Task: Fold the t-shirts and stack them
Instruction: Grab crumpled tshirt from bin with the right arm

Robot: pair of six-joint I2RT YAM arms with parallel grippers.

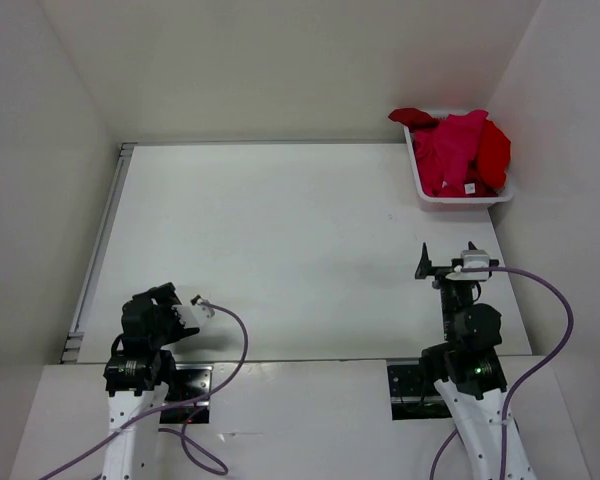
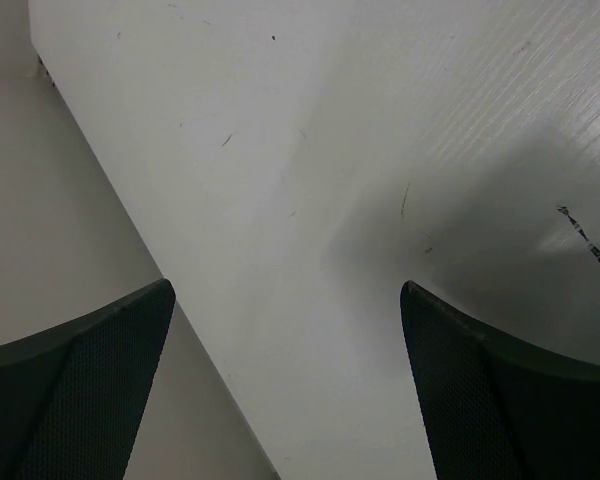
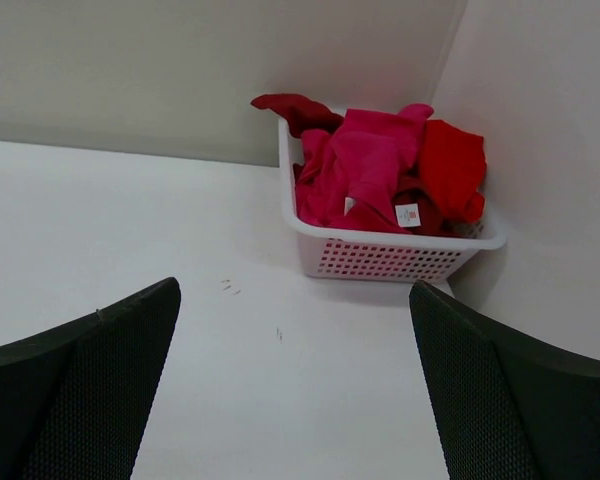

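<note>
Three crumpled t-shirts lie piled in a white mesh basket (image 1: 458, 197) at the far right corner: a pinkish-crimson one (image 1: 448, 150) on top with a small white tag (image 1: 470, 187), a bright red one (image 1: 494, 152) at the right, a dark maroon one (image 1: 412, 117) hanging over the far left rim. In the right wrist view the pile (image 3: 365, 165) shows straight ahead in the basket (image 3: 390, 258). My right gripper (image 1: 427, 264) is open and empty, well short of the basket. My left gripper (image 1: 167, 297) is open and empty near the table's front left.
White walls close in the table (image 1: 280, 240) at the back, left and right. A metal rail (image 1: 95, 250) runs along the left edge. The left wrist view shows the table's edge (image 2: 150, 240) beneath the fingers. Purple cables trail from both arms.
</note>
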